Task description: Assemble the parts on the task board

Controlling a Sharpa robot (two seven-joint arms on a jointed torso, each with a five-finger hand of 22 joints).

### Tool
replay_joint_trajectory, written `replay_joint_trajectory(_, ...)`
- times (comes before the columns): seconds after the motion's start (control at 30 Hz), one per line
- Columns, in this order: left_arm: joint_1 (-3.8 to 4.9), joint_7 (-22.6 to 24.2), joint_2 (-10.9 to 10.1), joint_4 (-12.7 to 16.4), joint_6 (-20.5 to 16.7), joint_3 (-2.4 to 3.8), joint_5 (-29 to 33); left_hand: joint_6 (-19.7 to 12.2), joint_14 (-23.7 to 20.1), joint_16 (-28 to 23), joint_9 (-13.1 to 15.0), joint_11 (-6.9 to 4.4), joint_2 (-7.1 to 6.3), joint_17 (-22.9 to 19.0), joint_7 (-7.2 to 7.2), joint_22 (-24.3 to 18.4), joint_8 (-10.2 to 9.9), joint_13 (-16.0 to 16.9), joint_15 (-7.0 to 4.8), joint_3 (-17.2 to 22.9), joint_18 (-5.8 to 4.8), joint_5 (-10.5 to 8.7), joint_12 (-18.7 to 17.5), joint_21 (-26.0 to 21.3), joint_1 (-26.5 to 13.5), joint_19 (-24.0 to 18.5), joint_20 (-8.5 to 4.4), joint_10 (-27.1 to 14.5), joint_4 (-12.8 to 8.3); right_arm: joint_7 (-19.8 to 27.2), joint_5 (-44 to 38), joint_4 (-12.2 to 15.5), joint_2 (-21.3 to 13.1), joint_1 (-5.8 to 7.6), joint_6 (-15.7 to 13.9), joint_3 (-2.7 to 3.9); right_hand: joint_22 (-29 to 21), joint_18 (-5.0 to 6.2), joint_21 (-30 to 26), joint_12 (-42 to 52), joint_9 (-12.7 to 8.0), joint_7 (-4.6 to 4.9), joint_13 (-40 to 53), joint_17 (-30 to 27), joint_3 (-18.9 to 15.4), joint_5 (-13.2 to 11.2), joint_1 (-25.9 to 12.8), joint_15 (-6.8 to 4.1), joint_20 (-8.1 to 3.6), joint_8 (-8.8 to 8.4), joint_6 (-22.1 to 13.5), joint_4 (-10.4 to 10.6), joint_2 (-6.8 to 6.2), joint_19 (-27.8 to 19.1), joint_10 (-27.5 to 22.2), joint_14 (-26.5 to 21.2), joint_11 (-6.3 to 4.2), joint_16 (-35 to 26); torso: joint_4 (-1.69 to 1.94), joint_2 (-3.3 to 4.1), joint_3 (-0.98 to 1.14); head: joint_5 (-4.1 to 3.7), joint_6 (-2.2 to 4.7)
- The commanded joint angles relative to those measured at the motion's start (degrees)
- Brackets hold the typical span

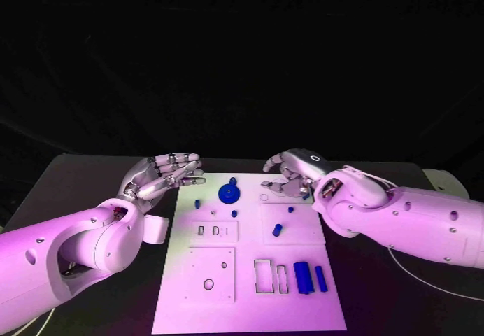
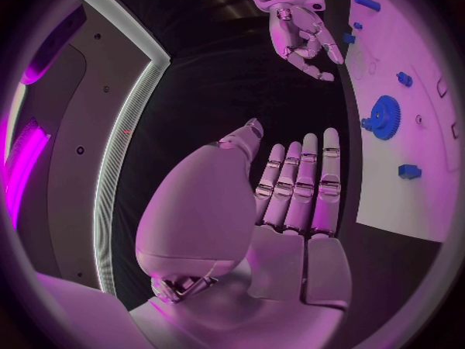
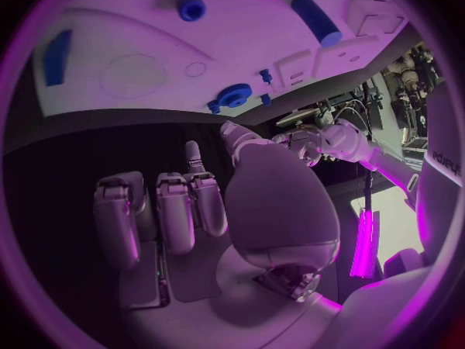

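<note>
Neither hand holds a part: the left hand (image 1: 164, 173) hovers, fingers straight and apart, at the task board's (image 1: 242, 308) far left corner; the right hand (image 1: 289, 173), fingers loosely curled on nothing, hangs over its far right; a pick seems next, perhaps the blue gear (image 1: 230, 192) between them.

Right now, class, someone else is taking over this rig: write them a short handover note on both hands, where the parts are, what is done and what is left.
Left hand: open, holding nothing, fingers apart, by the far left corner of the white board.
Right hand: fingers curled in, holding nothing, over the board's far right corner.
Parts: blue gear on the far middle of the board; small blue pieces round it; two long blue bars at the near right, beside open slots.
Done: I cannot tell which parts are seated.
Left: the near slots and holes look unfilled; pick up the loose parts and fit them.
</note>
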Motion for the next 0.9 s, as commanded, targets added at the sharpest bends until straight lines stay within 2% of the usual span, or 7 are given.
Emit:
replay_joint_trajectory(0.03, 0.06, 0.56, 0.05, -0.09, 0.56, 0.04, -0.25, -0.43, -0.32, -0.22, -0.09, 0.11, -0.19, 0.06, 1.63, -0.06, -0.28, -0.02, 0.1, 0.24, 0.8, -0.15, -0.25, -0.05, -0.11, 0.19, 0.02, -0.04, -0.23, 11.18, 14.48, 0.5, -4.25, 0.36, 1.73, -0.02, 15.09, -0.4, 0.25, -0.48, -0.06, 0.16, 11.58, 14.6, 1.1, -0.28, 2.97, -0.35, -0.45, -0.56, 0.39, -1.68, -0.95, 5.99, 2.69, 5.96, -0.32, 0.16, -0.61, -0.32, 0.18, -0.32, -0.05)
replay_joint_trajectory(0.17, 0.06, 0.58, 0.12, -0.31, 0.73, 0.04, -0.25, -0.42, -0.32, -0.24, -0.09, 0.1, -0.2, 0.07, 1.62, -0.07, -0.28, -0.02, 0.1, 0.25, 0.8, -0.15, -0.26, -0.06, -0.1, 0.19, 0.02, -0.02, -0.26, 14.46, 17.94, -0.48, -8.44, 0.5, 4.7, -0.13, 15.09, -0.4, 0.25, -0.7, -0.02, -0.05, 11.43, 15.05, 1.62, -0.5, 4.79, -0.57, -0.6, -0.62, 0.91, -2.8, -1.93, 5.99, 2.55, 6.07, -0.45, 0.3, -1.06, -0.47, 0.43, -0.36, 0.09)
replay_joint_trajectory(0.23, 0.05, 0.61, 0.21, -0.48, 0.78, 0.04, -0.25, -0.42, -0.32, -0.24, -0.09, 0.1, -0.2, 0.07, 1.62, -0.07, -0.28, -0.02, 0.1, 0.25, 0.8, -0.15, -0.26, -0.06, -0.1, 0.19, 0.02, -0.02, -0.26, 15.51, 18.88, -1.42, -10.05, 0.4, 5.84, -0.25, 15.09, -0.4, 0.25, -0.65, -0.05, -0.48, 11.47, 15.05, 2.34, 0.97, 6.09, -0.96, -0.92, -0.78, 1.38, -3.55, -2.43, 5.99, 2.59, 6.07, -0.82, 0.3, -1.15, -0.55, 0.51, -0.43, 0.11)
replay_joint_trajectory(0.37, 0.05, 0.66, 0.31, -0.74, 0.84, 0.03, -0.25, -0.42, -0.32, -0.24, -0.09, 0.1, -0.2, 0.07, 1.62, -0.07, -0.28, -0.02, 0.1, 0.25, 0.8, -0.15, -0.26, -0.06, -0.1, 0.19, 0.02, -0.02, -0.26, 16.45, 19.72, -2.98, -11.79, -0.07, 7.01, -0.43, 15.09, -0.4, 0.25, -0.67, -0.18, -0.59, 11.46, 15.05, 2.91, 2.44, 6.45, -1.1, -1.13, -1.15, 1.43, -3.76, -2.86, 5.99, 2.59, 6.07, -0.98, 0.3, -1.25, -0.54, 0.73, -0.57, 0.14)
replay_joint_trajectory(0.5, 0.04, 0.66, 0.4, -0.95, 0.9, 0.03, -0.25, -0.42, -0.32, -0.24, -0.09, 0.1, -0.2, 0.07, 1.62, -0.07, -0.28, -0.02, 0.1, 0.25, 0.8, -0.15, -0.26, -0.06, -0.1, 0.19, 0.02, -0.02, -0.26, 16.66, 19.81, -4.04, -12.4, -0.58, 7.79, -0.54, 15.09, -0.4, 0.25, -0.71, -0.32, -0.29, 11.44, 15.05, 3.07, 2.77, 6.5, -0.94, -1.1, -1.55, 1.01, -3.85, -3.16, 5.99, 2.57, 6.07, -0.83, 0.3, -1.09, -0.53, 0.76, -0.82, 0.1)
replay_joint_trajectory(0.7, 0.03, 0.68, 0.44, -1.11, 0.93, 0.03, -0.25, -0.42, -0.32, -0.24, -0.09, 0.1, -0.2, 0.07, 1.62, -0.07, -0.28, -0.02, 0.1, 0.25, 0.8, -0.15, -0.26, -0.06, -0.1, 0.19, 0.02, -0.02, -0.26, 16.62, 19.72, -5.55, -11.74, -1.52, 8.2, -0.63, 15.09, -0.4, 0.25, -0.87, -0.51, 0.18, 11.33, 15.05, 3.33, 2.91, 6.55, -0.45, -0.79, -2.21, 0.26, -3.92, -3.37, 5.99, 2.45, 6.07, -0.45, 0.3, -0.99, -0.41, 0.97, -1.05, 0.11)
replay_joint_trajectory(0.9, 0.02, 0.67, 0.48, -1.17, 0.96, 0.02, -0.25, -0.39, -0.3, -0.28, -0.09, 0.09, -0.25, 0.1, 1.6, -0.1, -0.28, -0.01, 0.1, 0.29, 0.81, -0.15, -0.3, -0.08, -0.1, 0.22, 0.02, 0.06, -0.36, 16.49, 19.7, -6.35, -10.28, -2.09, 8.03, -0.65, 15.09, -0.4, 0.25, -0.78, -0.53, 0.23, 11.39, 15.05, 3.37, 2.91, 6.53, -0.39, -0.74, -2.29, 0.17, -3.91, -3.37, 5.99, 2.51, 6.07, -0.38, 0.3, -0.92, -0.44, 0.89, -0.93, -0.15)
